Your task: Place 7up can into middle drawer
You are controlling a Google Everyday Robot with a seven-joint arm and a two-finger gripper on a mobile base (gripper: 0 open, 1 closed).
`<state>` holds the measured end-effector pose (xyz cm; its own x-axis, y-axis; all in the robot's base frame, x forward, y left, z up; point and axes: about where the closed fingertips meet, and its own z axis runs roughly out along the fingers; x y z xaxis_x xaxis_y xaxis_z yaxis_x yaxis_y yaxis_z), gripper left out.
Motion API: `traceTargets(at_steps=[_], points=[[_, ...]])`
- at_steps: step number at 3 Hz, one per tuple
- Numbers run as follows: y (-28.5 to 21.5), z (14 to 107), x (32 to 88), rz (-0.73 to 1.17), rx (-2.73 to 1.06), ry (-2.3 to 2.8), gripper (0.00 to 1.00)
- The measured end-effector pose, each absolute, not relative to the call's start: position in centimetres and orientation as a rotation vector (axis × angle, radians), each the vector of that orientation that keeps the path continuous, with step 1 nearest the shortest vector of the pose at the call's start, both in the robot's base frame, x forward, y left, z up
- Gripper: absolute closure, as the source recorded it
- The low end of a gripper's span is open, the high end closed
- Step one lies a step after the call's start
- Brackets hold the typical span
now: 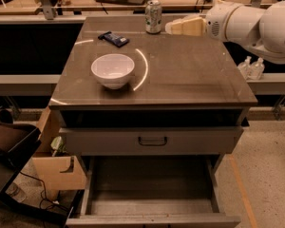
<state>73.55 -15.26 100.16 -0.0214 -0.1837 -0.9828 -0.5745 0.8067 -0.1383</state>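
The 7up can, silver-white with green markings, stands upright at the far edge of the cabinet top. My gripper, cream-coloured on a white arm, reaches in from the right. Its tip hovers just right of the can at a height above the can's top, with a small gap between them. The middle drawer is pulled out below, a wide grey tray with low side walls and nothing in it.
A white bowl sits left of centre on the top. A dark snack bar lies behind it, left of the can. A closed drawer front with a dark handle is above the open drawer. Cardboard is on the floor at left.
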Motion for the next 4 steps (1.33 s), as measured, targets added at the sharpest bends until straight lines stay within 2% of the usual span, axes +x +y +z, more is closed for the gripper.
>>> traceTargets(at_steps=[3, 4], points=[[-9.8, 97.4, 84.3, 0.334, -0.543, 1.628, 0.0], [-9.5, 96.9, 88.1, 0.291, -0.542, 1.648, 0.0]])
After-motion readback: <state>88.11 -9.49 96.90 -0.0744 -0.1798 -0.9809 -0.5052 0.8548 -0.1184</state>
